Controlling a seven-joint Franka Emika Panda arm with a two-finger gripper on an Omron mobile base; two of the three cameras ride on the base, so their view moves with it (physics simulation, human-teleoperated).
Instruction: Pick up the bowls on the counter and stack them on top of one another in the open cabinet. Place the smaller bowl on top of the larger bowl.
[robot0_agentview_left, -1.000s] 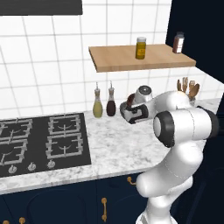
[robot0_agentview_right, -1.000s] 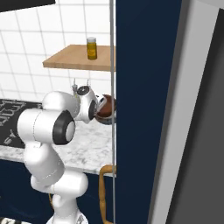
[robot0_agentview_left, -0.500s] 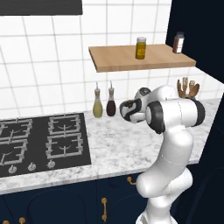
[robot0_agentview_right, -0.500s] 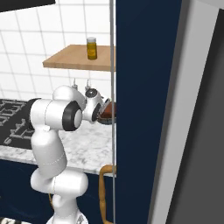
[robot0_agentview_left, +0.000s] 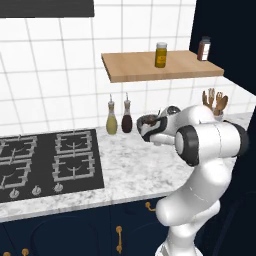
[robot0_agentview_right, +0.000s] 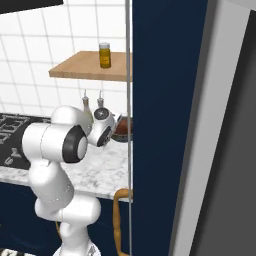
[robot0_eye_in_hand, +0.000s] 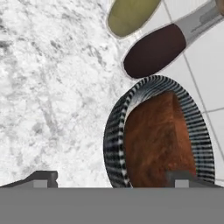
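One bowl is the main thing going on, the smaller bowl (robot0_eye_in_hand: 157, 140), reddish-brown inside with a dark striped outside. In the hand view it sits at the far edge of the counter (robot0_eye_in_hand: 52, 87), right where the marble meets the white tiles. Just beside it are two bottles, an olive-yellow bottle (robot0_eye_in_hand: 131, 15) and a dark brown bottle (robot0_eye_in_hand: 155, 50). The dark one is the closer of the two.

The gripper (robot0_eye_in_hand: 113, 178) has its fingers spread wide apart, not pinching anything as far as the pictures show. One fingertip (robot0_eye_in_hand: 183, 177) pokes up in front of the bowl's brown inside. The other is well out to the side over bare marble, so the bowl's striped wall falls between them. Can't tell if either tip actually touches the bowl, or whether the bowl rests on the stone or hangs a bit above it.

From the left base view, the smaller bowl (robot0_agentview_left: 148, 119) shows as a dark rim right at the end of the arm's hand, to the right of the dark brown bottle (robot0_agentview_left: 127, 119) and olive-yellow bottle (robot0_agentview_left: 111, 120). The right base view catches it too (robot0_agentview_right: 122, 131), brown and glossy, next to the navy cupboard side.

Up above, the open cabinet (robot0_agentview_left: 145, 67) is a wooden plank on the tiles, carrying a yellow jar (robot0_agentview_left: 160, 54) near the middle and a small brown shaker (robot0_agentview_left: 203, 48) at its right end. Off to the left is the black hob (robot0_agentview_left: 50, 160), and a pot of wooden utensils (robot0_agentview_left: 214, 101) stands behind the arm's elbow.
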